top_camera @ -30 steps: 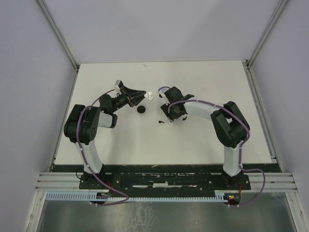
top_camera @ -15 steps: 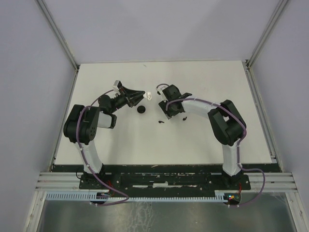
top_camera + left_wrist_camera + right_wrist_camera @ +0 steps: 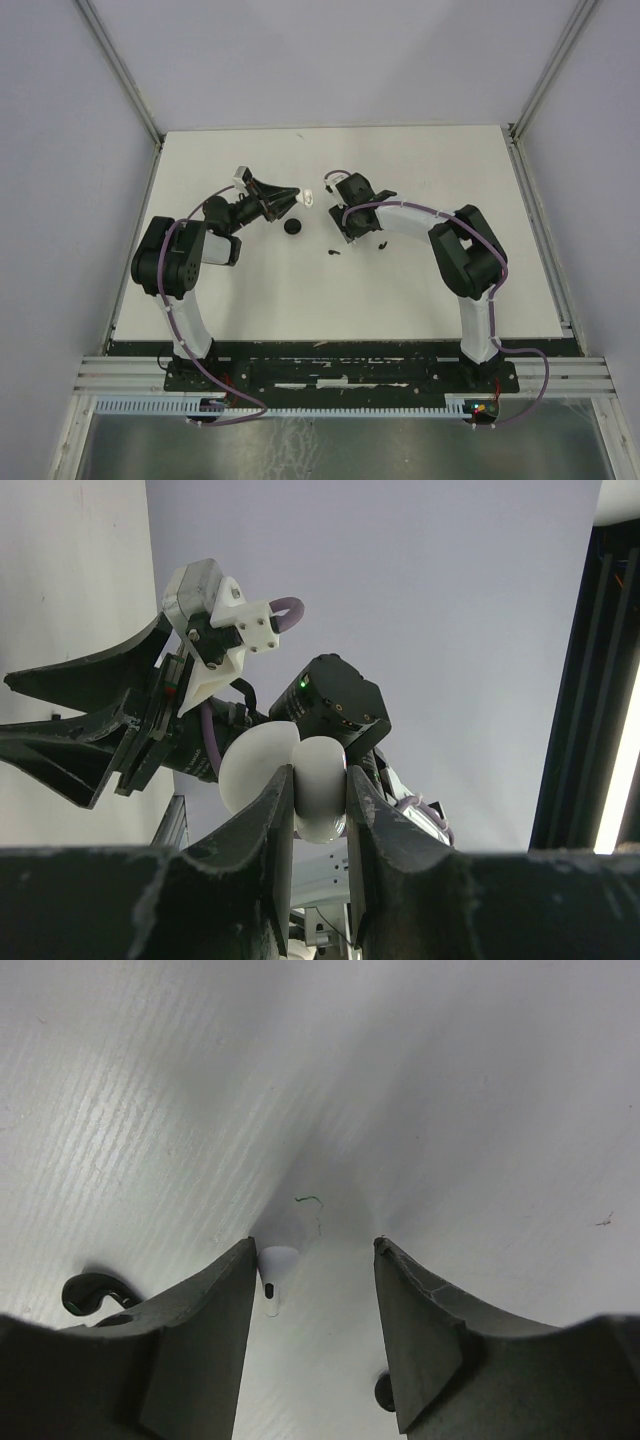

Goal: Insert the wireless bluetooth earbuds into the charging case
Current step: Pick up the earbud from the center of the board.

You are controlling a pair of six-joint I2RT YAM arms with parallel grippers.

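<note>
My left gripper point(image 3: 320, 772) is shut on the white charging case point(image 3: 322, 790), holding it in the air with its lid point(image 3: 252, 770) swung open. From above, that gripper point(image 3: 296, 196) and case point(image 3: 311, 197) hang over the table's middle. My right gripper point(image 3: 312, 1250) points down at the table, open. A white earbud point(image 3: 272, 1268) lies between its jaws, right against the left finger point(image 3: 200, 1320). A black earbud point(image 3: 92, 1293) lies left of that finger and a dark piece point(image 3: 383, 1392) shows by the right finger. From above, the right gripper point(image 3: 345, 222) hides the white earbud.
A black round puck point(image 3: 293, 227) sits on the white table point(image 3: 420, 290) below the held case. Small black earbuds point(image 3: 383, 243) lie at the middle point(image 3: 333, 251) and beside the right arm. Frame rails run along the table's sides.
The right arm has shifted slightly back and left, and its jaws have narrowed a little around the white earbud. The left arm holds the case still.
</note>
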